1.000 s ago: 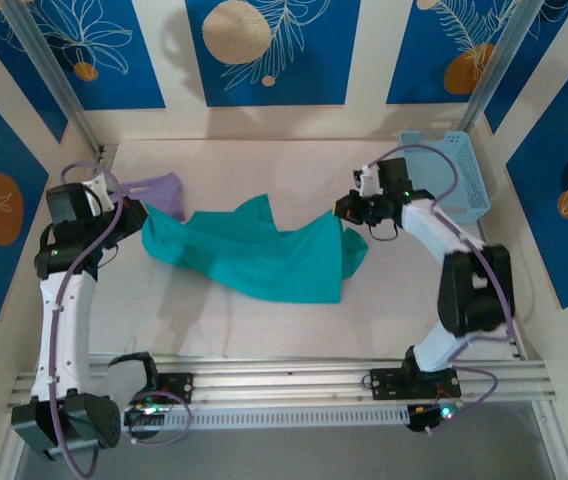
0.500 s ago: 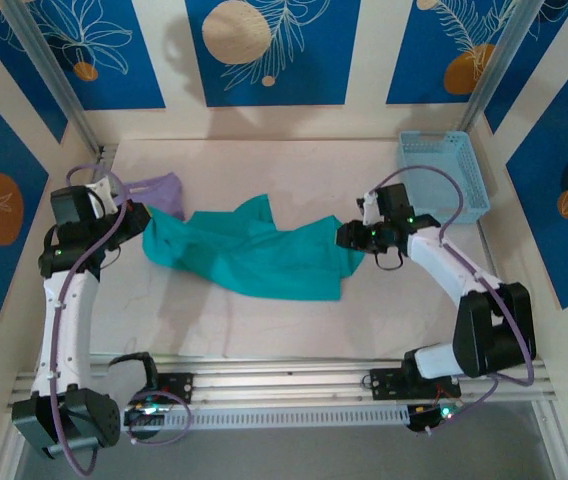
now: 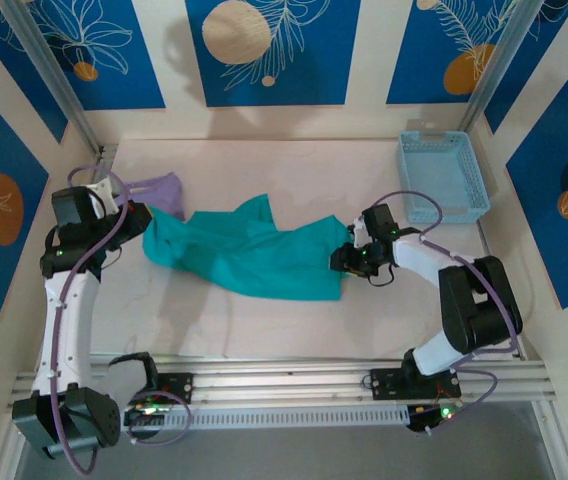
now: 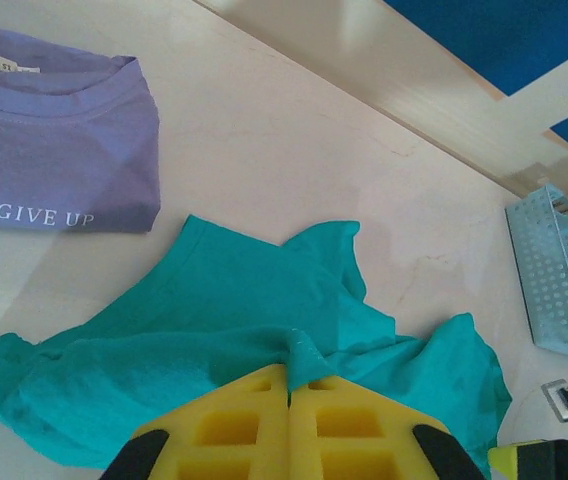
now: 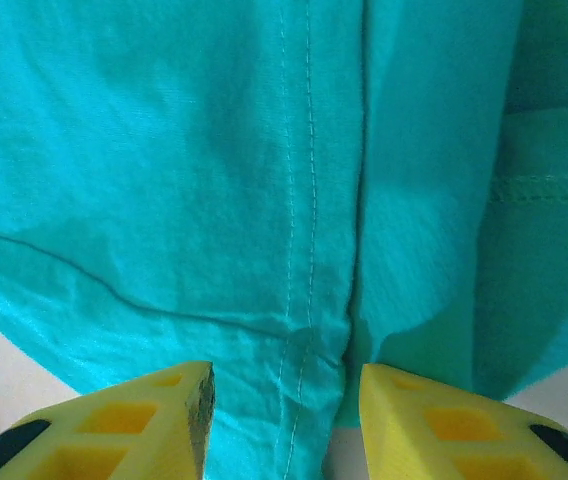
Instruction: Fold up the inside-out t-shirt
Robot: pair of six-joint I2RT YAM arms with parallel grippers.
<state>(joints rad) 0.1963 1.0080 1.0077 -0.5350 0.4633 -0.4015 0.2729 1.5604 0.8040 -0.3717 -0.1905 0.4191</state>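
Observation:
The teal-green inside-out t-shirt [image 3: 254, 255] lies crumpled across the middle of the table, its stitched seams showing. My left gripper [image 3: 136, 220] is at the shirt's left end, its yellow fingers [image 4: 254, 425] shut on a small fold of teal fabric [image 4: 309, 350]. My right gripper [image 3: 346, 258] hovers at the shirt's right edge, low over the cloth. Its yellow fingers [image 5: 154, 420] stand apart over a double-stitched seam [image 5: 299, 270], with nothing held between them.
A folded lavender garment [image 3: 159, 190] with white lettering [image 4: 54, 212] lies at the back left, just behind the shirt. A light-blue plastic basket [image 3: 444, 178] stands at the back right. Bare tabletop [image 3: 264, 170] lies behind and in front of the shirt.
My right gripper has come down and toward the near side, from the shirt's raised right corner to the shirt's right edge. The shirt's right corner has dropped flat. The left arm has barely moved.

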